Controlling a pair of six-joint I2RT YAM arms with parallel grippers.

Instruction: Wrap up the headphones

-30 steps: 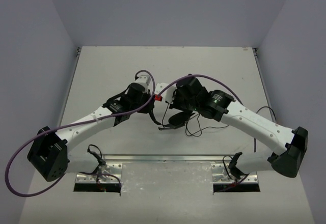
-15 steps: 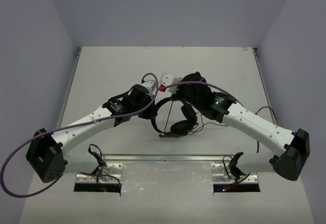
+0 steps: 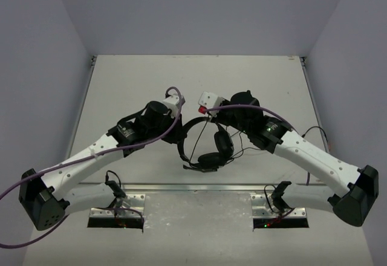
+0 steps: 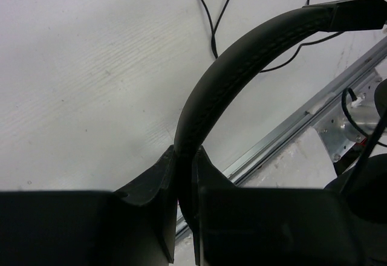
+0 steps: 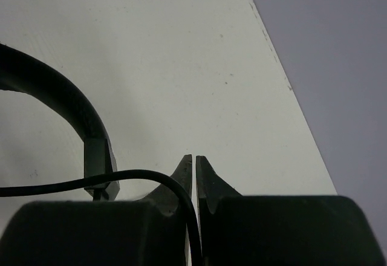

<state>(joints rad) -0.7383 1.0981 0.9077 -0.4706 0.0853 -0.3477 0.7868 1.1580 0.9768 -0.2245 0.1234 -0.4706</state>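
The black headphones (image 3: 221, 142) sit between my two arms, headband (image 4: 242, 60) arched and both ear cups toward the near side. My left gripper (image 3: 179, 138) is shut on the headband, which stands pinched between its jaws (image 4: 184, 152) in the left wrist view. My right gripper (image 3: 211, 113) is just behind the headband's far end. Its jaws (image 5: 195, 158) are all but closed, and the thin black cord (image 5: 151, 175) curves down into the slit between them. More cord (image 3: 243, 150) trails on the table to the right.
A metal rail (image 3: 199, 187) runs along the table's near edge, also seen in the left wrist view (image 4: 290, 124). Thick purple cables (image 3: 130, 147) loop along both arms. Grey walls close in the table's left, right and back sides.
The right gripper has drawn back to the right and away, uncovering the headband and ear cups. The left gripper has kept its hold and risen slightly. The ear cups now lie nearer the rail.
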